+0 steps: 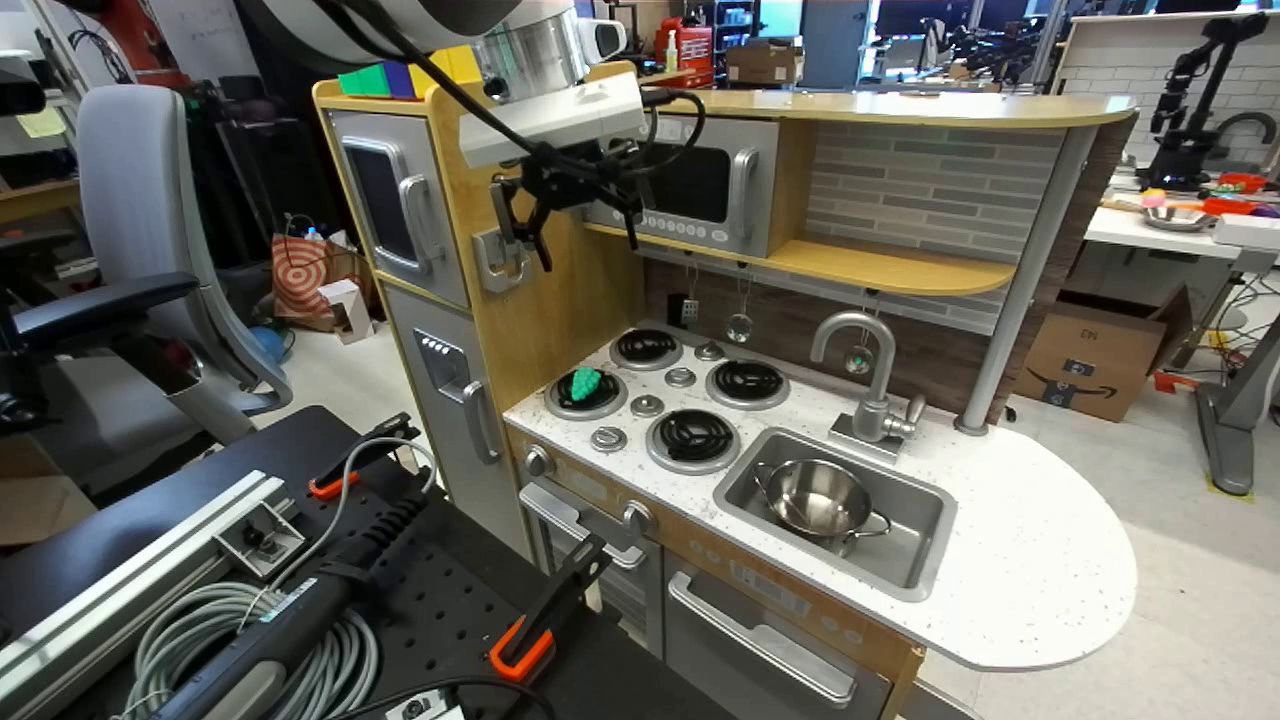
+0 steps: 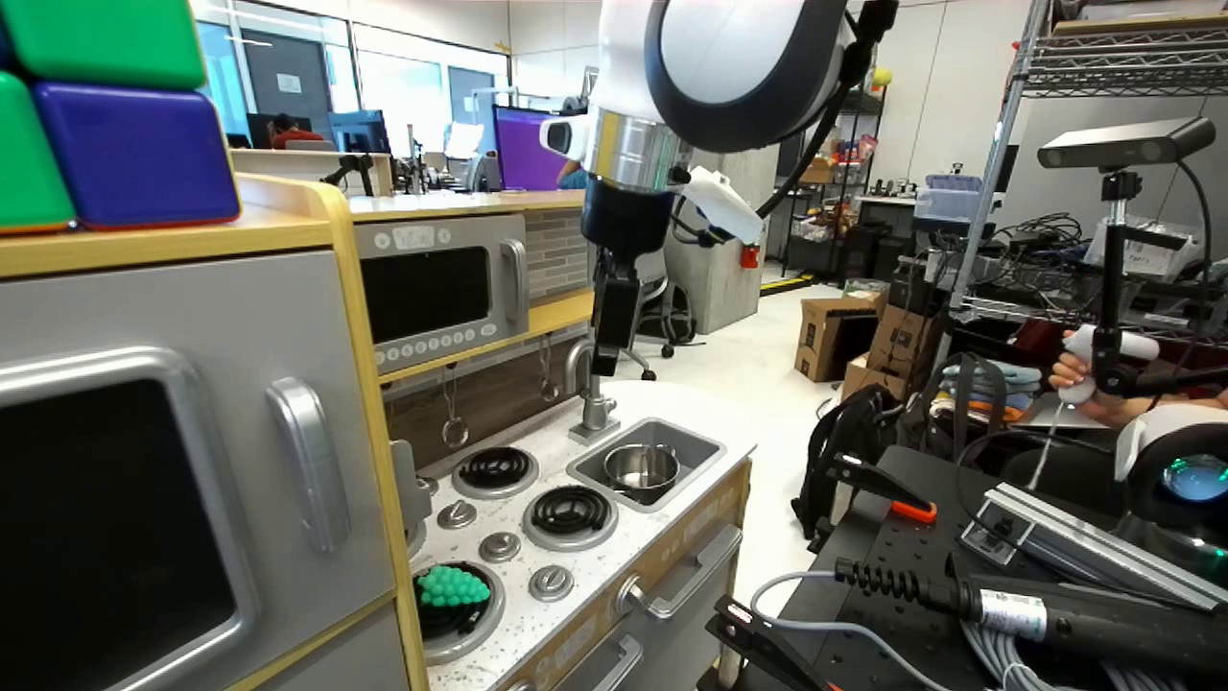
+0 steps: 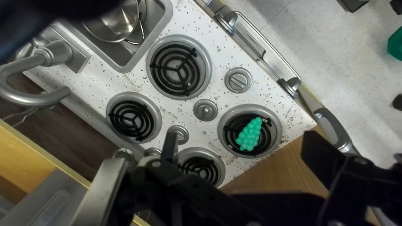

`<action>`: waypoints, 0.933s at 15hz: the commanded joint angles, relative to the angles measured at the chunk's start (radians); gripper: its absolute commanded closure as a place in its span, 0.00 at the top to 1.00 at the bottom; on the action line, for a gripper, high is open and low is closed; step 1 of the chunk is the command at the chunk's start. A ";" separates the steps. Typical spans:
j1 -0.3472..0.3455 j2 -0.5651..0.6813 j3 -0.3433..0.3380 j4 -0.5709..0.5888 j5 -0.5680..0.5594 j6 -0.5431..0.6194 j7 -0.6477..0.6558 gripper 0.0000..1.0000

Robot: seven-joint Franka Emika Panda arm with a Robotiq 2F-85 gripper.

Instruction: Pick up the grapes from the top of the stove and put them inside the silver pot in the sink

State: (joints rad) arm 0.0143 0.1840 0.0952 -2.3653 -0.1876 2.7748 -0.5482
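Note:
The bright-green grapes lie on one burner of the white stove (image 1: 672, 378), at its corner beside the tall cabinet. The grapes show in both exterior views (image 1: 585, 384) (image 2: 451, 586) and in the wrist view (image 3: 249, 135). The silver pot (image 1: 818, 497) stands in the sink (image 1: 935, 545); in the wrist view the pot (image 3: 114, 26) is partly cut off at the top left. My gripper (image 1: 590, 252) is open and empty, high above the stove in front of the microwave. In the wrist view the grapes appear between its spread fingers (image 3: 241, 138), well below them.
The tall wooden cabinet (image 1: 560, 270) rises right beside the grapes' burner. A microwave (image 2: 436, 288) and a yellow shelf (image 1: 890, 265) overhang the back. The arched faucet (image 1: 872, 370) stands behind the sink. A black table (image 1: 440, 580) with clamps and cable faces the kitchen.

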 commanded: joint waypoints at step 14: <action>0.052 0.583 0.024 0.466 -0.092 0.069 0.029 1.00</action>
State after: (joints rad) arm 0.0354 0.7130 0.1189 -1.9661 -0.2211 2.8448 -0.5326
